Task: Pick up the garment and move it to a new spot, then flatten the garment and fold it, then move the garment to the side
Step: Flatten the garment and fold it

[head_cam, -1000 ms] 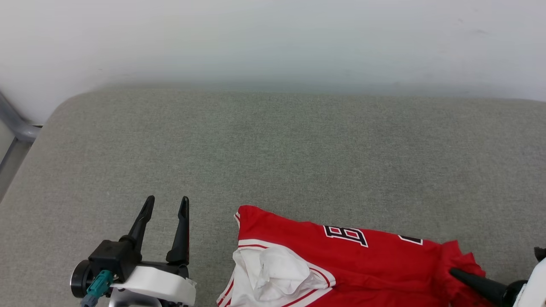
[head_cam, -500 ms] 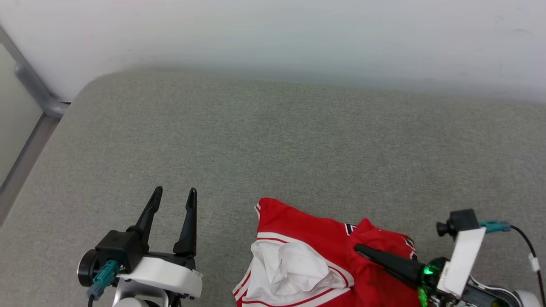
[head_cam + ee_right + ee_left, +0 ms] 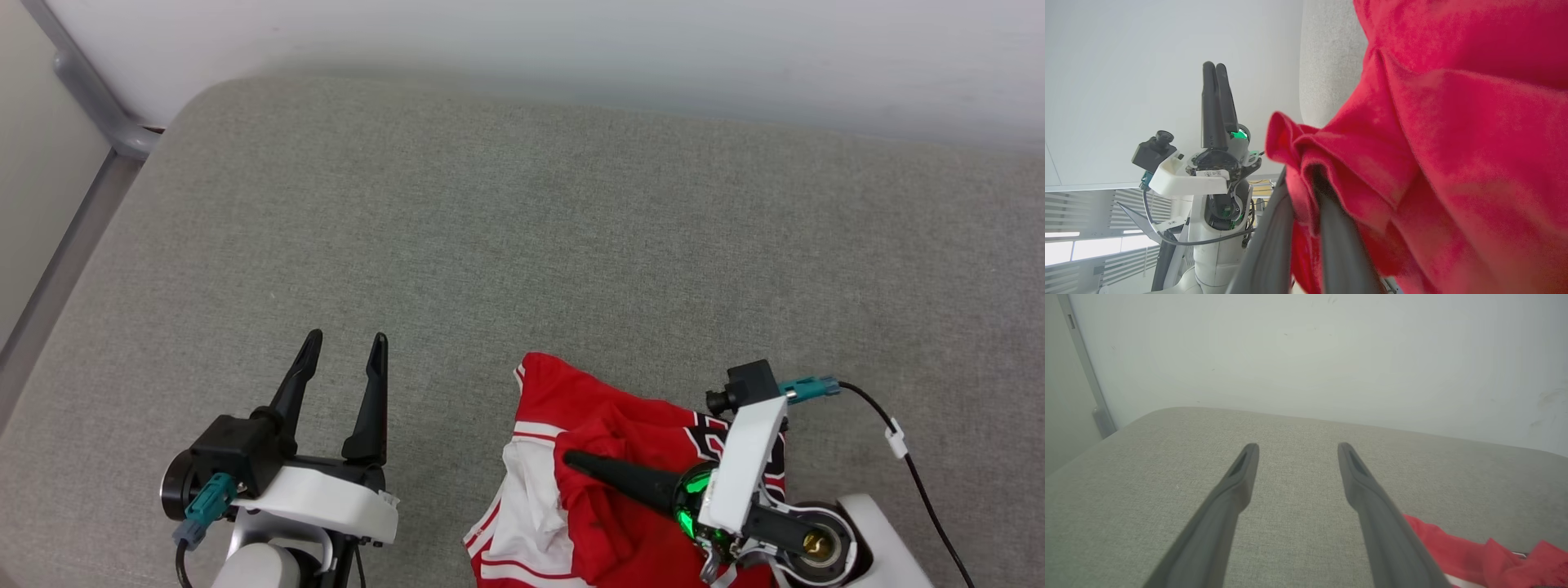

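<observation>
The garment [image 3: 604, 425], a red shirt with a white sleeve and black lettering, lies bunched near the front edge of the grey cushion [image 3: 522, 245]. My right gripper [image 3: 571, 459] is shut on a red fold of it, fingers pointing left over the cloth. The right wrist view has that red fabric [image 3: 1437, 143] pinched between the right gripper's two fingers [image 3: 1302, 183]. My left gripper [image 3: 343, 343] stands open to the left of the garment, apart from it, nothing between its fingers. A corner of the garment [image 3: 1474, 555] lies low on the right in the left wrist view, beside the left gripper [image 3: 1294, 447].
A pale wall [image 3: 571, 49] runs behind the cushion. A grey metal frame [image 3: 90, 90] stands at the far left corner. Bare cushion stretches behind and to both sides of the garment. A black cable [image 3: 914, 474] trails from my right wrist.
My right gripper has carried the pinched red fold leftward across the garment, folding the right part over. The head camera has shifted too. The left gripper stays open and still.
</observation>
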Motion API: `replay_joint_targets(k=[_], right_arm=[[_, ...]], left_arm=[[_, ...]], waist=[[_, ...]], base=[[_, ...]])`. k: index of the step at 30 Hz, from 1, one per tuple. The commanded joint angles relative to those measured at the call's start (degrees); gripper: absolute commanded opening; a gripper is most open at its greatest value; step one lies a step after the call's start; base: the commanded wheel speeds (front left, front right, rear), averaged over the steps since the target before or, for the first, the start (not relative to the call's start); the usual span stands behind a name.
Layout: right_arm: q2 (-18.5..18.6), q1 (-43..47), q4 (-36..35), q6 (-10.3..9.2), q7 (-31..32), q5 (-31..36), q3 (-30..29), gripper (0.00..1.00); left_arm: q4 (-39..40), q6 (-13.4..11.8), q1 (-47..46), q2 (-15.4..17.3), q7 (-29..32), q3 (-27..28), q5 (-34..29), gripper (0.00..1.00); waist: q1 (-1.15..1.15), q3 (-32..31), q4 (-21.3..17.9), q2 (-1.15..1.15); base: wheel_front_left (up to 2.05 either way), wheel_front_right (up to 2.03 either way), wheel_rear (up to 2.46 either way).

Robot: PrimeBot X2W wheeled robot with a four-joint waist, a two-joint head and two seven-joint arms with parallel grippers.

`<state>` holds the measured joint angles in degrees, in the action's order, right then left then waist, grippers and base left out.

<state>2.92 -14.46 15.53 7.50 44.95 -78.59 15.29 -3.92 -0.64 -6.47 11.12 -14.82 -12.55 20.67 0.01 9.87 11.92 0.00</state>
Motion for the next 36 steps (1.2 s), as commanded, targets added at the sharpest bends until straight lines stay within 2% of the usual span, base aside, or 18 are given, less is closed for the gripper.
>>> replay_joint_targets(k=[1, 2, 3, 4, 8, 14, 17, 21, 28, 31, 36], right_arm=[[-0.03, -1.18, 0.94, -0.02, -0.91, 0.67, 0.87, 0.16], [-0.05, -1.37, 1.55, -0.02, -1.31, 0.99, 1.73, 0.27], [-0.06, -1.56, 1.97, -0.02, -1.92, 0.87, 2.28, 0.41], [-0.05, -2.27, 3.1, -0.02, -3.41, 0.63, 3.71, 1.0], [-0.02, -3.34, 3.24, -0.02, -4.85, 1.73, 5.49, 1.0], [1.03, -3.55, -2.88, -0.02, -7.96, 3.74, 7.67, 1.0], [3.36, -3.18, -7.42, -0.02, -12.66, 7.2, 7.85, 1.0], [7.1, -1.5, -10.02, -0.02, -21.02, 15.42, 6.44, 1.0], [11.37, 2.94, -10.8, -0.02, -30.29, 31.95, -2.43, 1.0], [11.22, 5.53, -12.12, -0.02, -32.15, 40.8, -8.23, 1.0], [7.74, 11.1, -17.55, -0.02, -32.76, 54.04, -16.74, 1.0]], left_arm=[[-0.17, 0.15, -0.85, -0.16, -0.34, 0.21, -0.21, 1.0], [-0.27, 0.19, -0.9, -0.24, -0.34, 0.26, -0.23, 1.0], [-0.32, 0.28, -0.95, -0.28, -0.37, 0.32, -0.32, 1.0], [-0.52, 0.53, -1.15, -0.41, -0.42, 0.45, -0.69, 1.0], [-0.89, 0.78, -1.39, -0.55, -0.46, 0.63, -0.89, 1.0], [-1.18, 0.98, -0.79, -0.63, -0.49, 1.02, -1.46, 1.0], [-1.25, 1.08, -0.37, -0.7, -0.49, 0.96, -1.62, 1.0], [-1.44, 0.68, 0.23, -0.54, -0.49, 1.1, -1.94, 1.0], [-1.5, -0.91, 1.63, -0.41, -0.48, 1.84, -2.51, 1.0], [-1.73, -1.48, 2.44, -0.24, -0.43, 2.24, -2.52, 1.0], [-2.24, -2.02, 3.24, 0.1, -0.28, 2.02, -2.75, 1.0]], waist=[[-0.01, 0.39, -0.02, 0.0], [-0.01, 0.53, -0.07, 0.0], [-0.01, 0.67, -0.13, 0.0], [-0.01, 0.94, -0.5, 0.0], [-0.01, 0.84, -1.13, 0.0], [-0.01, -0.3, -1.95, 0.0], [-0.01, -0.97, -2.33, 0.0], [-0.01, -2.24, -3.1, 0.0], [-0.01, -4.83, -5.08, 0.0], [-0.01, -5.94, -6.07, 0.0], [-0.01, -7.95, -6.94, 0.0]], base=[[0.0, 0.0, 0.0], [0.0, 0.0, 0.0], [0.0, 0.0, 0.0], [0.0, 0.0, 0.0], [0.0, 0.0, 0.0], [0.0, 0.0, 0.0], [0.0, 0.0, 0.0], [0.0, 0.0, 0.0], [0.0, 0.0, 0.0], [0.0, 0.0, 0.0], [0.0, 0.0, 0.0]])
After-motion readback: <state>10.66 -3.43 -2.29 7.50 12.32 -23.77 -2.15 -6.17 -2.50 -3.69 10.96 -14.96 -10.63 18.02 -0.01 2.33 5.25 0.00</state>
